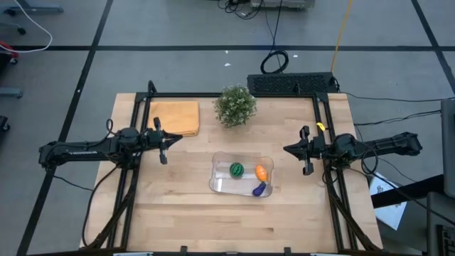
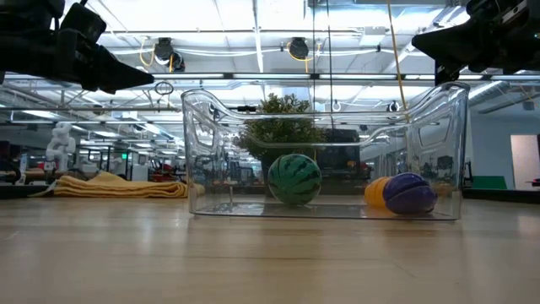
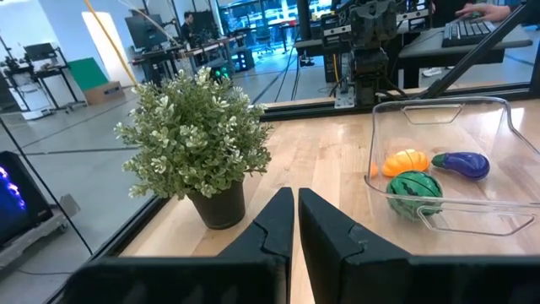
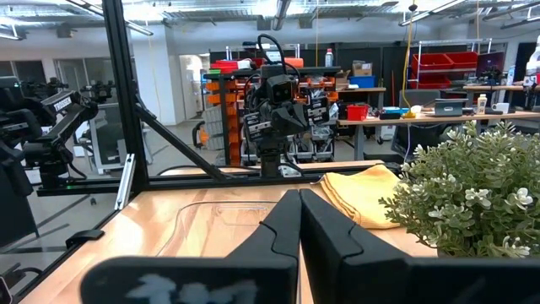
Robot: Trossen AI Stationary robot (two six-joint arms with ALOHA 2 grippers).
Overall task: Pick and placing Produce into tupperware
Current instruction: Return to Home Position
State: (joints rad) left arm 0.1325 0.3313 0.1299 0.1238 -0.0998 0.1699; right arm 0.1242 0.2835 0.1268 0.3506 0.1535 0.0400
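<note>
The clear rectangular tupperware (image 1: 242,174) (image 2: 325,152) (image 3: 447,160) stands on the table's middle. Inside it lie the green striped ball (image 1: 236,169) (image 2: 294,179) (image 3: 415,192), the orange piece (image 1: 261,171) (image 2: 376,192) (image 3: 406,161) and the purple piece (image 1: 259,189) (image 2: 409,192) (image 3: 461,164), all resting on its floor. My left gripper (image 1: 165,141) (image 3: 296,221) hovers shut to the left of the container. My right gripper (image 1: 304,151) (image 4: 300,221) hovers shut to its right. Neither touches anything.
A bushy potted plant (image 1: 234,105) (image 3: 196,139) (image 4: 468,198) stands behind the container near the far edge. A folded yellow-orange cloth (image 1: 175,117) (image 2: 118,185) (image 4: 361,194) lies at the far left. Black frame rails (image 1: 135,128) run along the table's sides.
</note>
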